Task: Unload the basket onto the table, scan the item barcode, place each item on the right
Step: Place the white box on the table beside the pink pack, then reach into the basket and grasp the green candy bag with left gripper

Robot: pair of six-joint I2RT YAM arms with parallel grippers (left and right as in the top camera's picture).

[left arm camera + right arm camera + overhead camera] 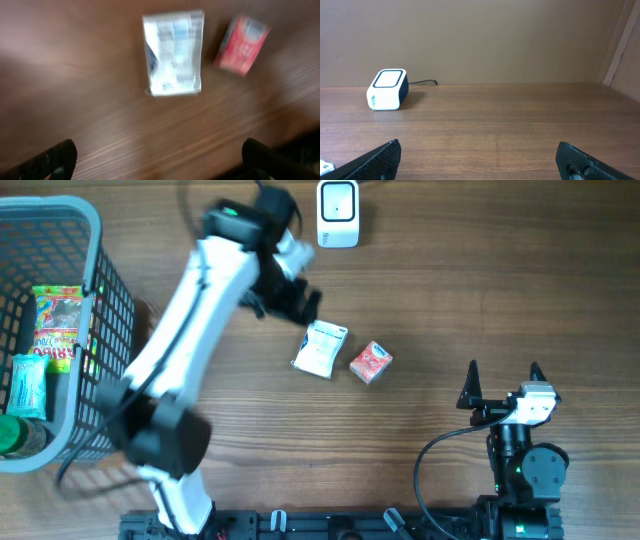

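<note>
Overhead: your left gripper point(290, 292) hangs at 11 o'clock of the white packet point(320, 348). The scanner point(338, 213) sits well apart at its 12.
Left wrist: fingers point(55, 159) spread, empty. The packet lies flat, print up.
Right wrist: right gripper point(477, 147) spread, probably parked to keep the scanner unobstructed.

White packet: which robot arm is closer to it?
Left. The left end effector hovers beside the white packet; the right end effector sits far off on its other side.
</note>
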